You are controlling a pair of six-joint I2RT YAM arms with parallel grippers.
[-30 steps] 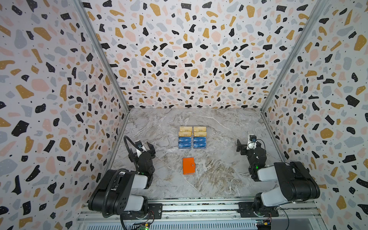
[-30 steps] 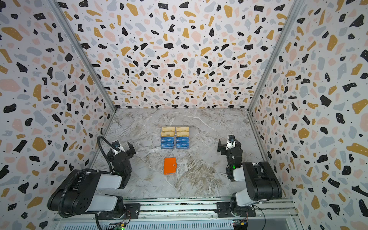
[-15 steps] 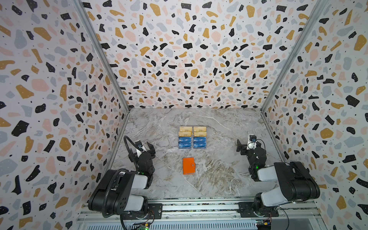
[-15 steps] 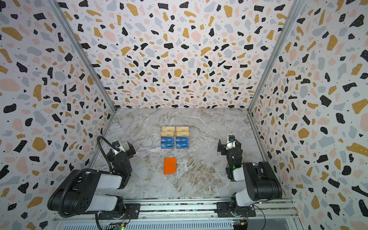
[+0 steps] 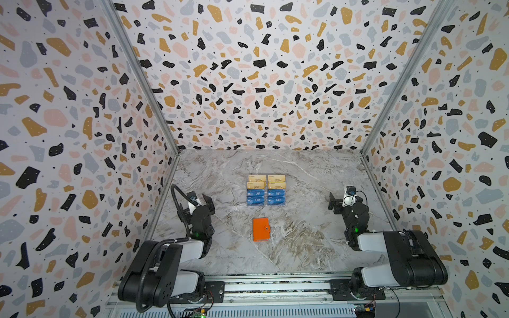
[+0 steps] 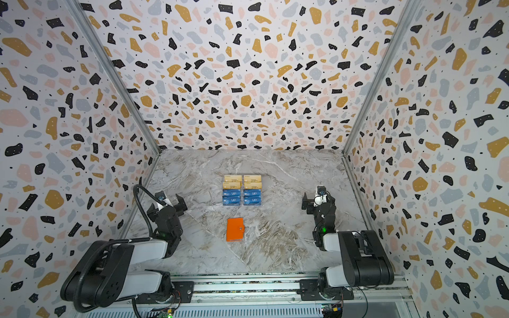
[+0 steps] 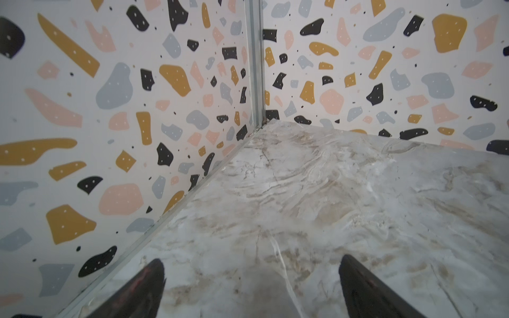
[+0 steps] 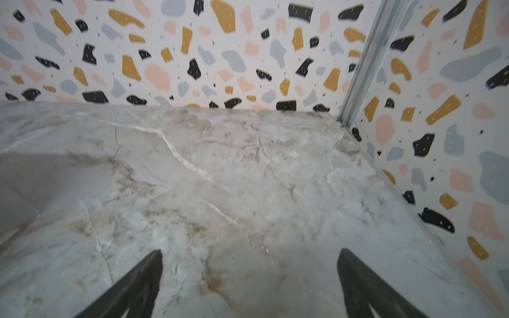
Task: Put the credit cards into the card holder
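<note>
Operator: Claws first?
Spotter: Your left claw [image 7: 250, 264] and your right claw [image 8: 249, 253] both gape wide with nothing between the jaws. They sit low over the marble surface [image 5: 303, 247], one at each side.
Operator: The card holder?
Spotter: Your orange card holder [image 5: 260, 229] lies closed and flat between them, well apart from both.
Operator: And the credit cards?
Spotter: You find the credit cards [image 5: 266, 190] near it, farther back, in two columns. The blue VIP rows are nearer and the gold rows behind.
</note>
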